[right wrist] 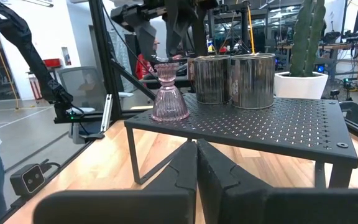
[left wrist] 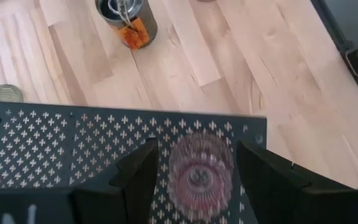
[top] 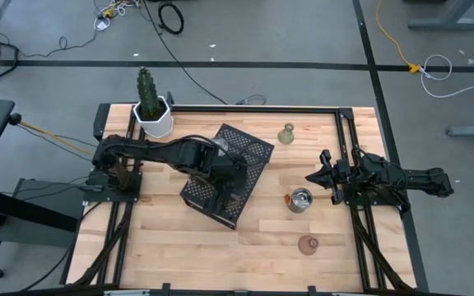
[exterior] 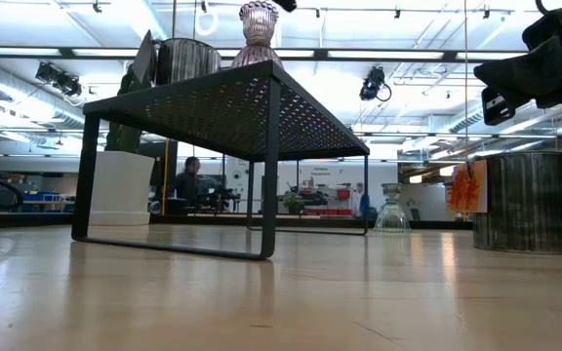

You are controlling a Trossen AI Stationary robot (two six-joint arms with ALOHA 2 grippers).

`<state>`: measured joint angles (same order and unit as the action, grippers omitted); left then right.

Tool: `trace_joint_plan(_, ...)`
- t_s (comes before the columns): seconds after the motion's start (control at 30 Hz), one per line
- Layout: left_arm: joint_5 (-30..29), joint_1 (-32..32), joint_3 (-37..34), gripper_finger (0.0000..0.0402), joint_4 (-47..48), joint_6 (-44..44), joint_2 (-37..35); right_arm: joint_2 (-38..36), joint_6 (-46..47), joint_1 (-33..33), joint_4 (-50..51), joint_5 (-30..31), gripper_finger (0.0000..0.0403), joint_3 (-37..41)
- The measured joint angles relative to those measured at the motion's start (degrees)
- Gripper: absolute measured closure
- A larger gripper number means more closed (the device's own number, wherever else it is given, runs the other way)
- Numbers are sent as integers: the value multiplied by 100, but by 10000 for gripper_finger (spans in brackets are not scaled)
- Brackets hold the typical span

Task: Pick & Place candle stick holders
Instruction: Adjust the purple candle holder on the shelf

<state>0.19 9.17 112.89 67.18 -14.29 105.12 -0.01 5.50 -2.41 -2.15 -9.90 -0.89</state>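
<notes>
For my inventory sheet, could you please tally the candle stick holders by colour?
Silver: 3 (first tray silver holder, second tray silver holder, tagged silver holder)
Pinkish glass: 2 (tray pink holder, table pink holder)
Olive-yellow glass: 1 (olive holder)
Total: 6

A grey floor [top: 303,33] with dark seams surrounds the wooden table [top: 262,238]; black and yellow cables [top: 393,37] trail across it. Beyond, ceiling lights [exterior: 427,68] glow over an open workshop, where a person [exterior: 185,180] sits.
</notes>
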Motion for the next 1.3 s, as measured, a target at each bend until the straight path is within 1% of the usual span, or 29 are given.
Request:
trace_joint_plan(0.2, 4, -57, 67, 181, 539, -40, -2, 0, 0, 1, 0, 1, 391, -2)
trace_joint_plan(0.43, 25, -76, 67, 181, 561, -139, 17, 0, 0, 1, 0, 0, 391, -1)
trace_joint_plan(0.6, 458, -73, 65, 181, 580, -143, 82, 0, -2, 0, -1, -1, 391, 0)
trace_joint_plan(0.83, 153, -74, 63, 181, 585, -287, 98, 0, -1, 1, -1, -1, 391, -2)
trace_joint_plan(1.3, 155, -74, 63, 181, 446, -285, 98, 0, 0, 1, -2, -1, 391, -2)
